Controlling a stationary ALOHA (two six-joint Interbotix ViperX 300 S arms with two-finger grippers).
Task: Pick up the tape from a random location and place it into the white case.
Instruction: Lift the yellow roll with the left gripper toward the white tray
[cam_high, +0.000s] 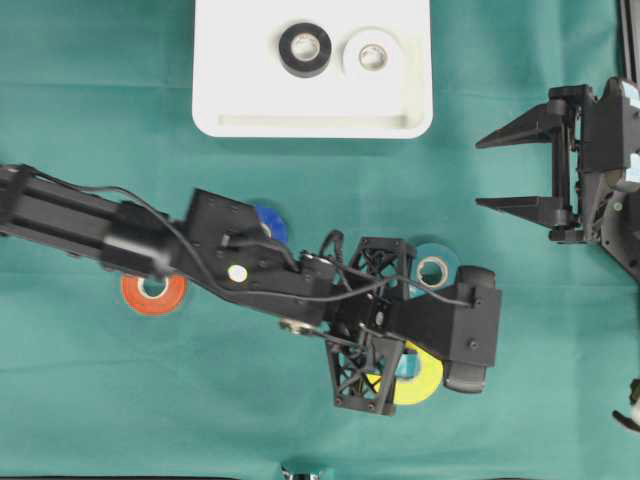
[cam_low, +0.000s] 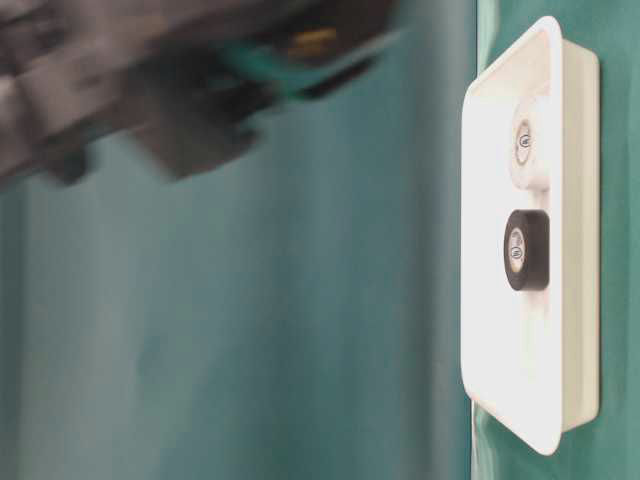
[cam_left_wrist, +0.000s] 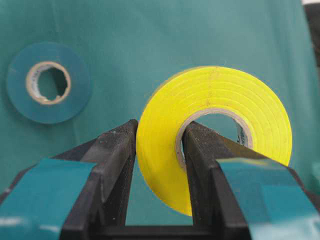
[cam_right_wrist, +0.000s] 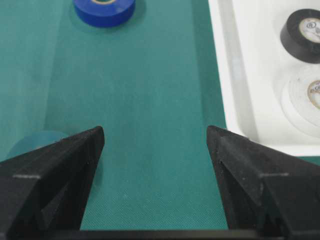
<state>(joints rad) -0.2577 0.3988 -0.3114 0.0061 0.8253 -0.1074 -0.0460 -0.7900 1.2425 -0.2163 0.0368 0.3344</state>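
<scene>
**A:** So what did we see the left gripper (cam_left_wrist: 159, 150) doing? We had it clamped on the yellow tape (cam_left_wrist: 215, 135), one finger through the core and the other outside the ring, roll held face-up.

**B:** Yep. The right gripper (cam_high: 512, 168) sat over on the right with its fingers spread wide, nothing between them.

**A:** The white case (cam_high: 230, 90) was at the far edge of the green cloth (cam_high: 90, 400), already holding a black roll (cam_high: 305, 49) and a white roll (cam_high: 372, 54).

**B:** We also spotted teal tape (cam_high: 435, 266), blue tape (cam_right_wrist: 104, 10) and orange tape (cam_high: 153, 294) lying loose on the cloth.
</scene>
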